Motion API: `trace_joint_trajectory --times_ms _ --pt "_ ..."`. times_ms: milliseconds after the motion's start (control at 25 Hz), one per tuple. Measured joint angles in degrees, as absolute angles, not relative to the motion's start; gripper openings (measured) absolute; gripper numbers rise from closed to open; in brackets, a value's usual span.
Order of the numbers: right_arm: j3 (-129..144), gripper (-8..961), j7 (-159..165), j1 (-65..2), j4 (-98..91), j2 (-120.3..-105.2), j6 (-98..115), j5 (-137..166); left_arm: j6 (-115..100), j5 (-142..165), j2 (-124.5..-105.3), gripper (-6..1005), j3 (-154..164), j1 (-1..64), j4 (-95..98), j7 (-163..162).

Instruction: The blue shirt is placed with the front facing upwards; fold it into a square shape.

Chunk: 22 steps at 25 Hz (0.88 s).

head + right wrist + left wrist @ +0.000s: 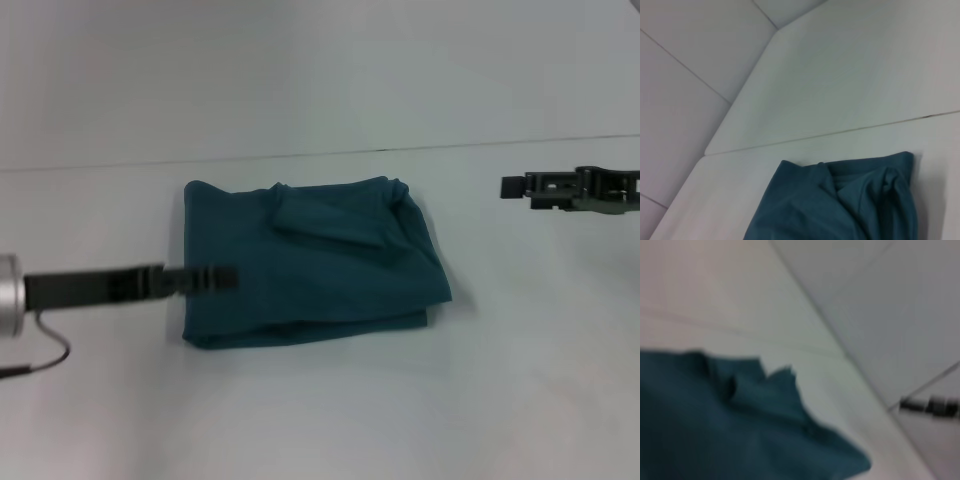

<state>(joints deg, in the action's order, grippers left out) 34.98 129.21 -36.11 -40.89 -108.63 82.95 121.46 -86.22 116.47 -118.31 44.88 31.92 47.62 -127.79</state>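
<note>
Left gripper (215, 279) reaches in from the left over the near-left part of the blue shirt (320, 265), its dark fingers open with no cloth between them. That shirt lies folded into a rough rectangle at the middle of the white table (320, 420), a smaller flap on top. Right gripper (515, 186) hovers well apart; its finger spread cannot be told.
</note>
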Motion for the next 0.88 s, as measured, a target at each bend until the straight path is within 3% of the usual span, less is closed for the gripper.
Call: trace_joint_trajectory --times_ms 480,880 --pt "40.32 856 142.85 -47.38 -46.80 -108.25 83.06 130.13 -82.60 120.99 -120.73 907 42.03 28.56 49.51 -133.80" --pt "40.73 856 146.59 -49.40 -49.69 -108.41 84.13 131.53 -70.55 122.02 -120.11 906 43.88 32.34 43.49 -139.44"
